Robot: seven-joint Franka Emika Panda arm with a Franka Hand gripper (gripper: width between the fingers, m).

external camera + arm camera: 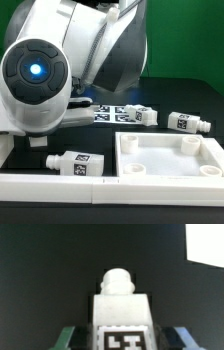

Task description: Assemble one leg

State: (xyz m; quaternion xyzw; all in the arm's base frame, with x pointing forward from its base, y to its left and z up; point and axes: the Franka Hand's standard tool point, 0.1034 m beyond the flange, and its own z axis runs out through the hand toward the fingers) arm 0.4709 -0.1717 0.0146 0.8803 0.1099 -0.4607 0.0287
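Observation:
In the wrist view a white leg [121, 308] lies on the black table, its narrow rounded end pointing away and a black-and-white tag on its near end. My gripper [125, 339] has just closed and holds it. The green finger [68, 336] and the blue finger [186, 336] stand on either side with their dark pads against the leg. In the exterior view the arm hides the gripper and this leg. Three more legs lie there: one at the front left [75, 160], one in the middle [143, 116], one at the right [188, 123].
The large white tray-like tabletop [170, 172] lies at the exterior view's front right. The marker board [108, 112] lies behind it near the arm. A white corner [206, 243] shows far off in the wrist view. A white rail [40, 183] runs along the front left.

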